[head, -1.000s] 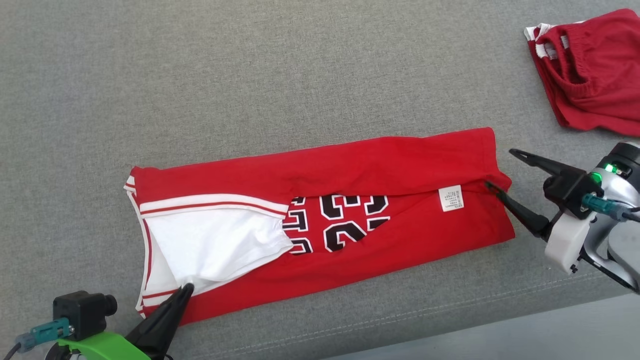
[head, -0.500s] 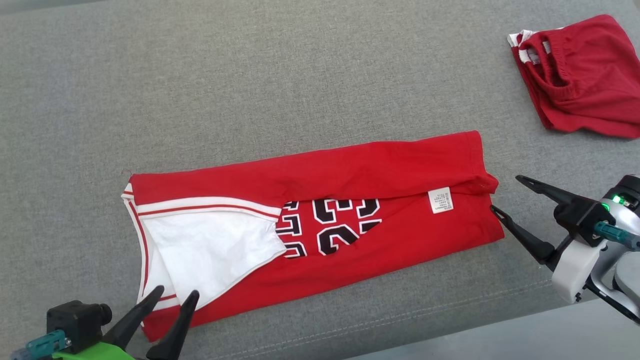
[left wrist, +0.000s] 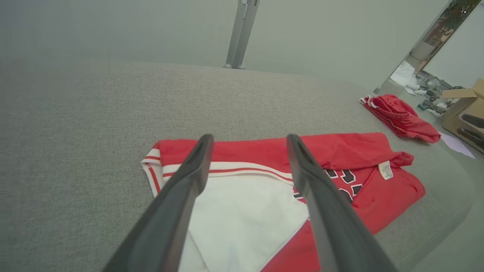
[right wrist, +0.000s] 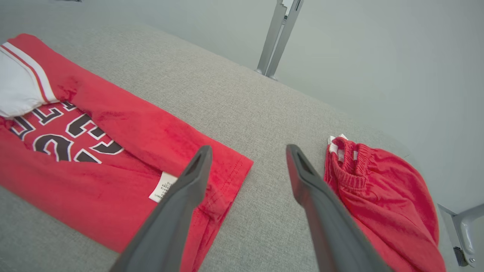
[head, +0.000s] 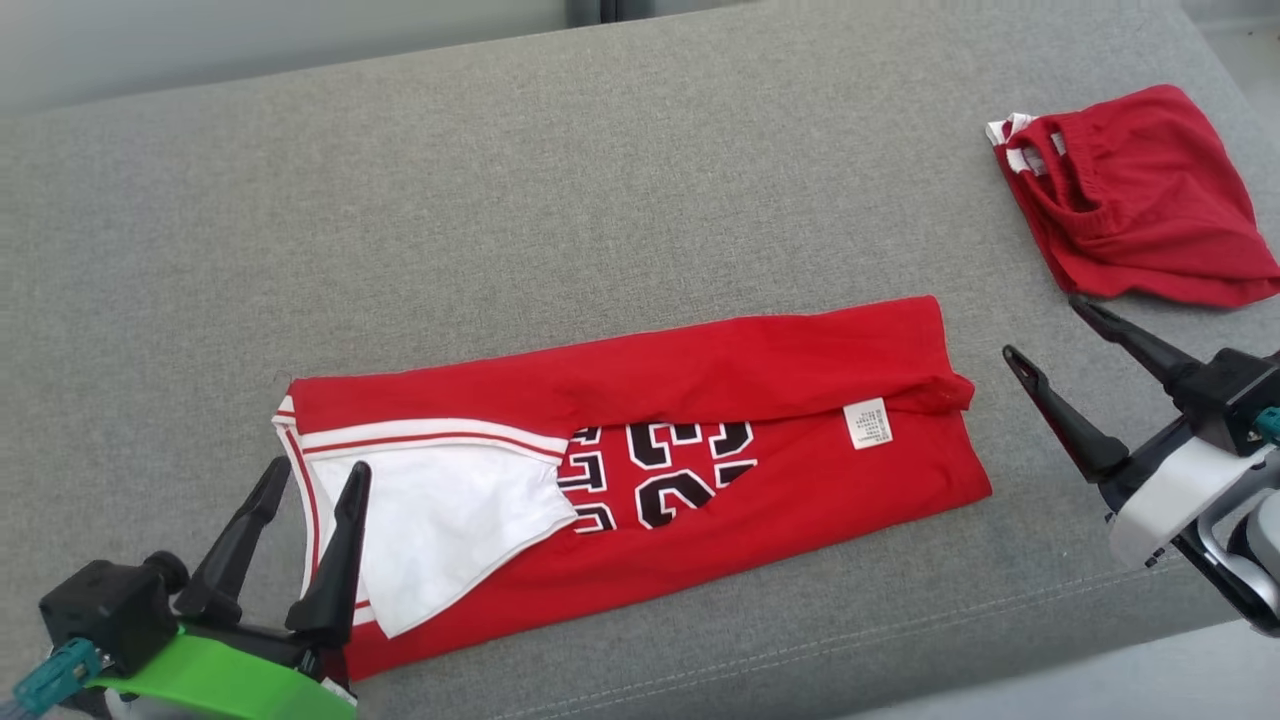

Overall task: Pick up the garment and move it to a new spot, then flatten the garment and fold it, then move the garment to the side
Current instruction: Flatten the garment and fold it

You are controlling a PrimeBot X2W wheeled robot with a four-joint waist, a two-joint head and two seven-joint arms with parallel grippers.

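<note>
Left tool (head: 320, 465) and right tool (head: 1044, 327) both gape empty at the ends of the folded jersey (head: 700, 370), so a shallow pinch may catch one layer and undo the fold.

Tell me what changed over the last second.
The left end effector let go of the jersey at its lower left corner and opened; it now hangs open above that end. The right end effector, open throughout, drew back off the jersey's right edge. The head camera shifted too. The jersey stayed folded in place; the shorts did not move.
</note>
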